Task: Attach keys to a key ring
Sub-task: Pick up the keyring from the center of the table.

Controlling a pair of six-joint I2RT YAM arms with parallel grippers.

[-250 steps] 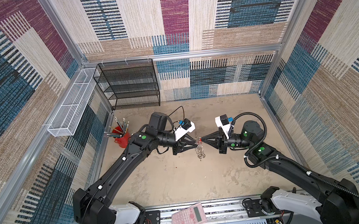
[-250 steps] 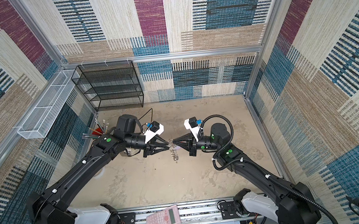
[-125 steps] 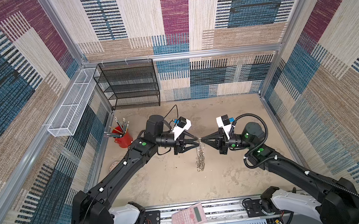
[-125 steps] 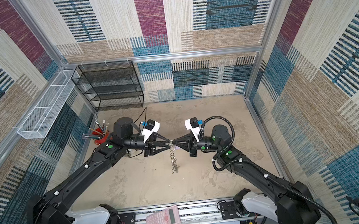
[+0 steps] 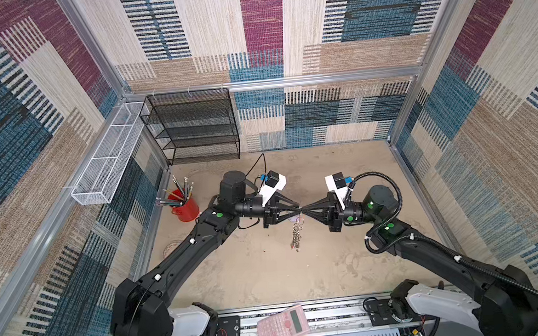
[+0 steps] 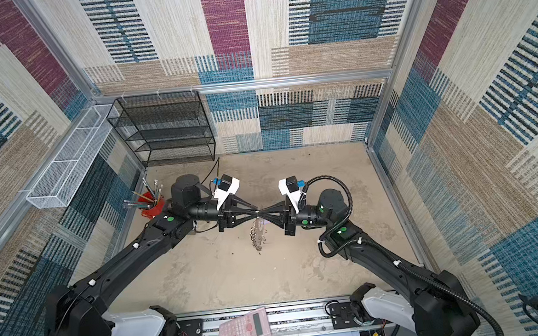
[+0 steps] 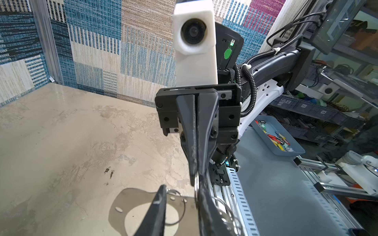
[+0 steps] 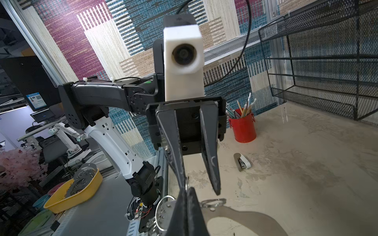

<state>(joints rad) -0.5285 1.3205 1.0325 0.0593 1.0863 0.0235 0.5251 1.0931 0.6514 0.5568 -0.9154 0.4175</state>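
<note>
Grey and hung with silver split rings, the key ring (image 5: 296, 235) dangles over the beige table (image 5: 253, 275). One of its rings is pinched in the closed tips of the right gripper (image 7: 195, 179). The left gripper (image 8: 200, 188) meets it tip to tip, fingers narrowly parted, one finger against that ring.

Both arms stretched inward with level wrists, left gripper (image 5: 297, 209) and right gripper (image 5: 306, 209) meeting tip to tip; left jaws stood parted, right jaws pressed together.
</note>
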